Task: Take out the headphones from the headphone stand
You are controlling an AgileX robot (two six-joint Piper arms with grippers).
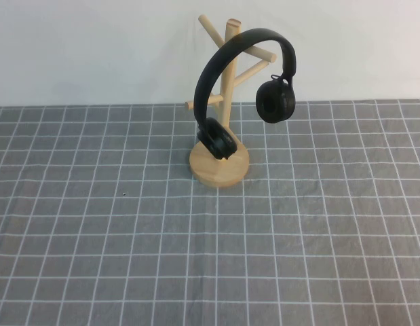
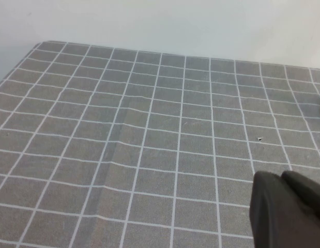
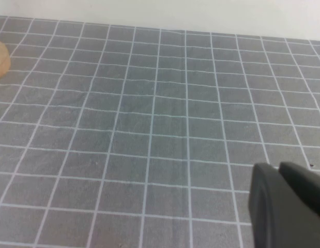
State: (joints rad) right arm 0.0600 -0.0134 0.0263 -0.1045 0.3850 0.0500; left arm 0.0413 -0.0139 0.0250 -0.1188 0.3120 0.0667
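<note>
Two grippers parked low over bare grid cloth, neither in the high view: left gripper [image 2: 289,212] and right gripper [image 3: 289,206] each showing dark fingers [image 2: 268,206] pressed together at the frame corner — closed, by the look of it, and holding nothing. Farther out, headphones [image 1: 226,75] hanging by the headband over the pegs of the headphone stand [image 1: 219,163], one cup resting near the round base, the other dangling free. Stand at the far middle of the table [image 1: 94,258]. Nothing done yet — reach, grasp and lift-off all remaining.
</note>
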